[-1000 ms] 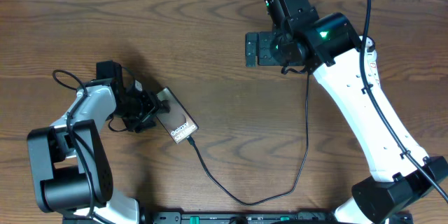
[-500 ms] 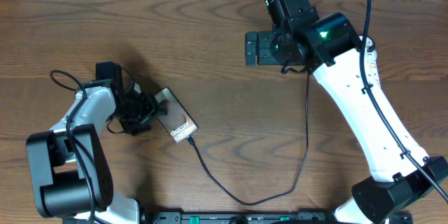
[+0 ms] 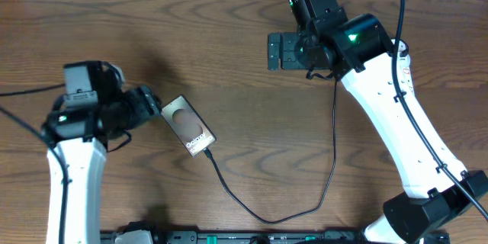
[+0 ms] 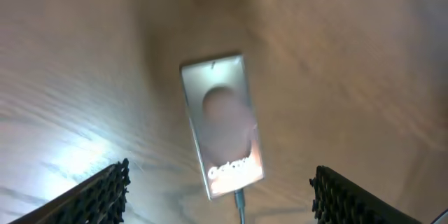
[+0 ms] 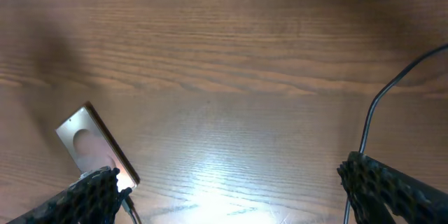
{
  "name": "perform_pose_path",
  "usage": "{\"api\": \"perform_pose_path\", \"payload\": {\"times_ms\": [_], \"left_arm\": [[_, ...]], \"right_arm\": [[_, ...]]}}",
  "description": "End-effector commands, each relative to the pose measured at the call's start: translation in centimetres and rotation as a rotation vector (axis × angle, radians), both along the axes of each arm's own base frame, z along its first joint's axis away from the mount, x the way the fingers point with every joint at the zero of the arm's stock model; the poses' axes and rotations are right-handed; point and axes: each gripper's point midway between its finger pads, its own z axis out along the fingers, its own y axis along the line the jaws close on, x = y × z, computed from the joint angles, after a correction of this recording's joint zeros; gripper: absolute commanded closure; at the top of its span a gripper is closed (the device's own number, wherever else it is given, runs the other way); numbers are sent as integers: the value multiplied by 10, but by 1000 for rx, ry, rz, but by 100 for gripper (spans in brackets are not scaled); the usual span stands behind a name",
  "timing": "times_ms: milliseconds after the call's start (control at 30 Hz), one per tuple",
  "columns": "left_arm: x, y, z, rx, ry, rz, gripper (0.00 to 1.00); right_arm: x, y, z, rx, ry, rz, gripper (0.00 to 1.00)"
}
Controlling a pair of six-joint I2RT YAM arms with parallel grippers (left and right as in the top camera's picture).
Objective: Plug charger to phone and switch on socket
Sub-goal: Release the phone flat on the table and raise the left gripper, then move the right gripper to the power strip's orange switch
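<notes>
Phone flat, long axis diagonal, charger end pointing lower-right.

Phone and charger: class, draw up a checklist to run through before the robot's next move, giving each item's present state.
1. Tip of the charger seated in the phone at its Galaxy end: ok, as far as the views show.
2. The phone flat on the table, screen up: ok.
3. The left gripper open, not closed on the phone: ok.
4. The right gripper open, nothing between its fingers: ok.
5. The charger lying slack, not taut: ok.
6. The socket and its switch located: cannot tell; neither shows in any view.
</notes>
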Motion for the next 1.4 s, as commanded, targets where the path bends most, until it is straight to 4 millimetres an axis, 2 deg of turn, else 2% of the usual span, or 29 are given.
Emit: {"api": "perform_pose_path", "payload": {"times_ms": [0,200,300,533,633,767,1000,1100,1367], "left_arm": [[7,5,40,145,-49,-40,18],[22,-13,88,321,-117,-114,16],[28,-27,104,383,-152,-152,16],[31,-42,110,440,-187,-179,16],[31,-42,109,440,-186,-179,16],[31,-42,109,440,-186,-179,16],[31,-42,109,440,-186,-179,16],[31,-42,109,440,-186,-179,16],[31,-42,109,440,-186,-179,16]], "right_arm": [[2,-3,4,-18,-23,-1,1],[1,-8,3,-35,-16,-13,1],[-1,-10,2,-41,-5,-14,1],[-4,-16,-1,-57,16,-24,1],[0,-31,-2,-71,19,-60,1],[6,-64,-2,-79,37,-148,1],[6,-153,9,-57,58,-400,1],[1,-191,8,-78,82,-465,1],[-13,-262,4,-111,123,-592,1]]}}
